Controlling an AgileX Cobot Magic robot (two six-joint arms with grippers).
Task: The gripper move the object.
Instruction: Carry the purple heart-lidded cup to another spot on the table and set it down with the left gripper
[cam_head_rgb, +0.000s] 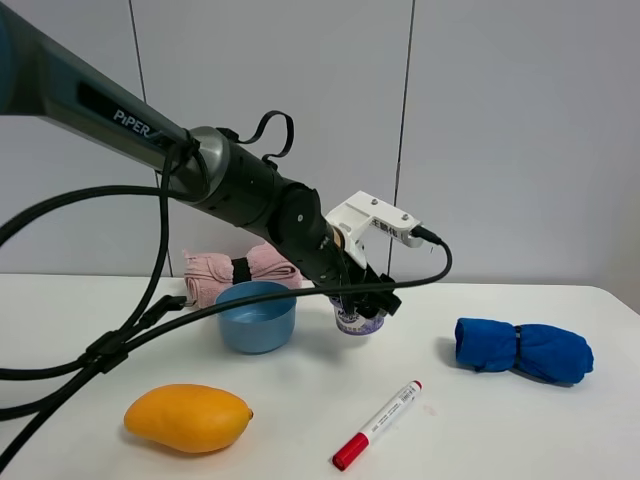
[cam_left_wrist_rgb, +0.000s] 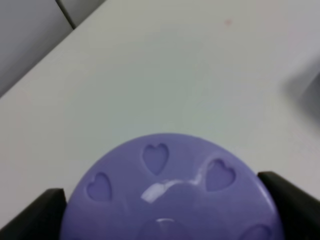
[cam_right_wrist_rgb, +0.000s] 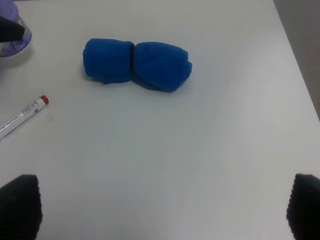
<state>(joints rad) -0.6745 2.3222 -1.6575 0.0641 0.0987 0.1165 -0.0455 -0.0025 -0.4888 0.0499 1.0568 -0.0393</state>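
Observation:
The object is a small tub (cam_head_rgb: 358, 320) with a lilac lid stamped with hearts (cam_left_wrist_rgb: 167, 190) and a white-purple label. It sits just right of the blue bowl (cam_head_rgb: 256, 316), at or barely above the table; I cannot tell which. My left gripper (cam_head_rgb: 362, 303) reaches in from the upper left and is shut on the tub. In the left wrist view its black fingers (cam_left_wrist_rgb: 47, 212) press both sides of the lid. My right gripper (cam_right_wrist_rgb: 162, 207) is open and empty, hovering over bare table; the tub shows at that view's corner (cam_right_wrist_rgb: 12, 37).
A pink rolled towel (cam_head_rgb: 240, 270) lies behind the bowl. A mango (cam_head_rgb: 188, 418) lies front left. A red-capped marker (cam_head_rgb: 378, 424) (cam_right_wrist_rgb: 22, 116) lies front centre. A blue rolled cloth (cam_head_rgb: 522, 348) (cam_right_wrist_rgb: 136, 65) lies to the right. Black cables (cam_head_rgb: 110, 345) trail across the left.

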